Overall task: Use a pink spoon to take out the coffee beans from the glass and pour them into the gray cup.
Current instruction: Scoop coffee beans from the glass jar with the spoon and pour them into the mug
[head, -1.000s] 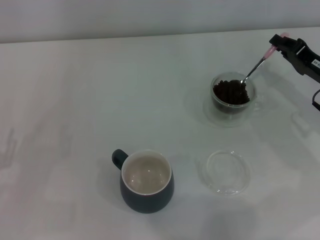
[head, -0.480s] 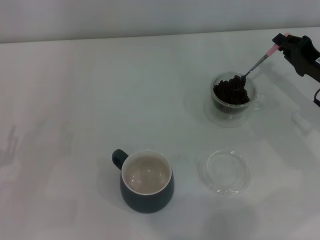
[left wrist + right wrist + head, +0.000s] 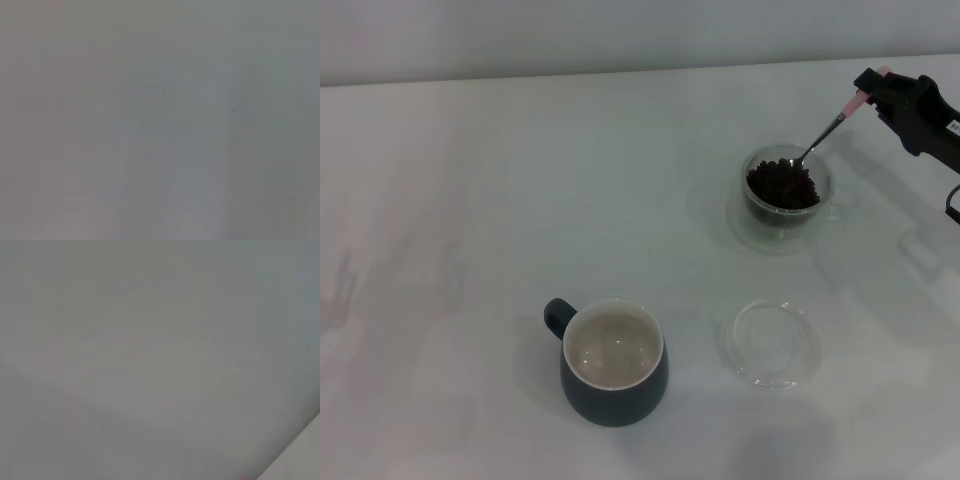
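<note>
On the near left of the white table (image 3: 470,200) sits the gray cup (image 3: 613,365), handle pointing to the robot's left and away, off-white inside looking bare. Just to its right is a flat clear dish (image 3: 776,343), apart from the cup.

Farther back and to the right is the glass (image 3: 786,187), sitting in a faint clear ring, with a dark heap of coffee beans (image 3: 782,185) inside. The pink spoon (image 3: 824,132) leans out of it: metal bowl down at the far rim of the glass, right at the top of the beans, stem slanting up and away to the right, pink handle end on top.

The right gripper (image 3: 872,92) reaches in from the right edge, black arm angled in toward the glass, and it's clamped on the pink handle tip. So the glass sits lower and to the left of the claw, joined to it only by the spoon, and the gray cup is well apart from it on the near side.

Only the head view shows any of this. Both wrist views are just blank pale gray surface, nothing to pick out. The left gripper doesn't show up anywhere.
</note>
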